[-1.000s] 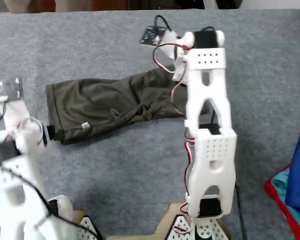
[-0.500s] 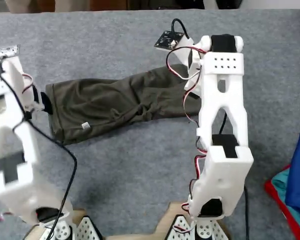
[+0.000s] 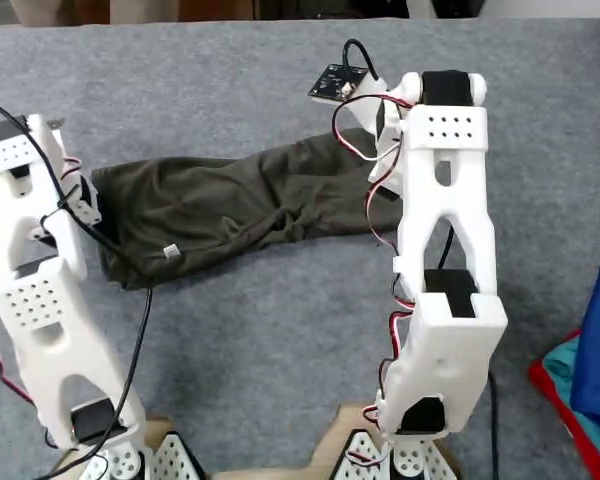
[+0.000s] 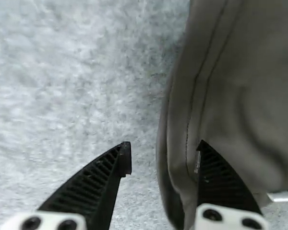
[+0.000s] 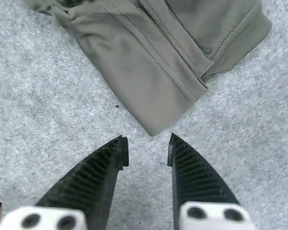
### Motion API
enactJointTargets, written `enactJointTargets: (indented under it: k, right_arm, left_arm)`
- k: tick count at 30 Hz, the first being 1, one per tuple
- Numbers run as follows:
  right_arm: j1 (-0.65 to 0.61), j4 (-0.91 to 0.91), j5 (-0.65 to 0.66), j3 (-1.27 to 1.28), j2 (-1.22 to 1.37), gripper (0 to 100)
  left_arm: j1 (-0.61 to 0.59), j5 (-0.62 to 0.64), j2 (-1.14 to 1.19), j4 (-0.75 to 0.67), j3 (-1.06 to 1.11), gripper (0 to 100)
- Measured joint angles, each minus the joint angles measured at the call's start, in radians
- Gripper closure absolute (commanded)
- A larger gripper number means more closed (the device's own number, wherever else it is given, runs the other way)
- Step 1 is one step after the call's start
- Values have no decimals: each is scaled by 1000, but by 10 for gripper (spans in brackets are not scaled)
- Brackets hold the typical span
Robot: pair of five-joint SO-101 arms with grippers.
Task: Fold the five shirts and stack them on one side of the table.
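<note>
One shirt (image 3: 210, 210) | left gripper (image 4: 163, 146) astride edge | right gripper (image 5: 147, 139) just beside

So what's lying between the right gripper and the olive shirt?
Only a narrow strip of bare grey table cover. In the right wrist view, the open right gripper sits just short of the olive shirt, near its corner.

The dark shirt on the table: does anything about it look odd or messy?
Yes. The shirt lies slanted on the grey table, bunched into wrinkles near its middle, not neatly folded. Nothing looks torn.
</note>
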Motion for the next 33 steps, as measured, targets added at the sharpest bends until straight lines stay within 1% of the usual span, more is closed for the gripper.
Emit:
enactJointTargets:
  k: [8, 12, 15, 18, 23, 29, 33]
  right_arm:
    - [0, 0, 0, 0, 0, 846]
    - [0, 0, 0, 0, 0, 846]
    - [0, 0, 0, 0, 0, 846]
    - [0, 0, 0, 0, 0, 846]
    - [0, 0, 0, 0, 0, 846]
    - [0, 0, 0, 0, 0, 846]
    - [0, 0, 0, 0, 0, 846]
  left_arm:
    - [57, 18, 81, 0, -12, 776]
    - [68, 63, 117, 6, -40, 782]
    - [74, 78, 155, 6, -51, 857]
    - [95, 80, 164, 8, -55, 983]
    - [124, 81, 167, 6, -55, 980]
    - [121, 83, 172, 6, -66, 981]
    - [41, 83, 189, 8, -118, 981]
